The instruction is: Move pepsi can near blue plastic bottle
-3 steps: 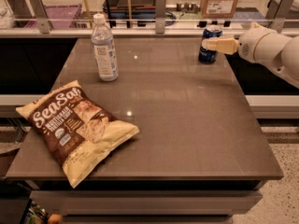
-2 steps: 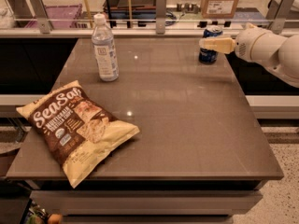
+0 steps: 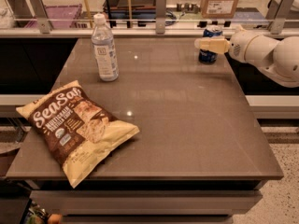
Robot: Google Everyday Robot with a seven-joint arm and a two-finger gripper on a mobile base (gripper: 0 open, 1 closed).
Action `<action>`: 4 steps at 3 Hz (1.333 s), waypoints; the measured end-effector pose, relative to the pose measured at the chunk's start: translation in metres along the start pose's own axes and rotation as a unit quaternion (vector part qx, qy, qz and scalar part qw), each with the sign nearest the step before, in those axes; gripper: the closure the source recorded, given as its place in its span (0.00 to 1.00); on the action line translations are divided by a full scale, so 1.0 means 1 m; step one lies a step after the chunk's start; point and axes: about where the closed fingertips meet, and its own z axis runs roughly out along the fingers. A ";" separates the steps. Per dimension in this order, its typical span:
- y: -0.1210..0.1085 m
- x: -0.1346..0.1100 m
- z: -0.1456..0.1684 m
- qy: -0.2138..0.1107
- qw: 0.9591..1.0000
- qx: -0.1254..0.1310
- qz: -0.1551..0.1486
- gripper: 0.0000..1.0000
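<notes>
Your pepsi can [image 3: 207, 56] stands upright at the far right corner of the tabletop [image 3: 187, 120], and the gripper [image 3: 205, 43] is already at it: it reaches in level from the right, and a pale bar of it crosses the near face of the can about halfway up. The fingers are not clamped on the can yet; they are still open and just bracket it.

What matters once you have gripped it is the line from the can to the blue plastic bottle [image 3: 104, 48]. The bottle is upright near the far left of the tabletop, well apart from the can and almost straight to its left, a touch nearer the camera. The travel is therefore a sideways sweep leftward along the back edge, in line with the way the arm [image 3: 261, 50] already points.

The chip bag [image 3: 77, 125] lies at the front left, well clear of that path. Judge your stop on the bottle's right side, close without knocking it.
</notes>
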 end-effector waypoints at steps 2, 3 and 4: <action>0.004 0.006 0.011 -0.002 1.000 -0.016 0.011 0.19; 0.006 0.006 0.013 -0.001 1.000 -0.018 0.012 0.43; 0.008 0.006 0.015 -0.001 1.000 -0.020 0.012 0.64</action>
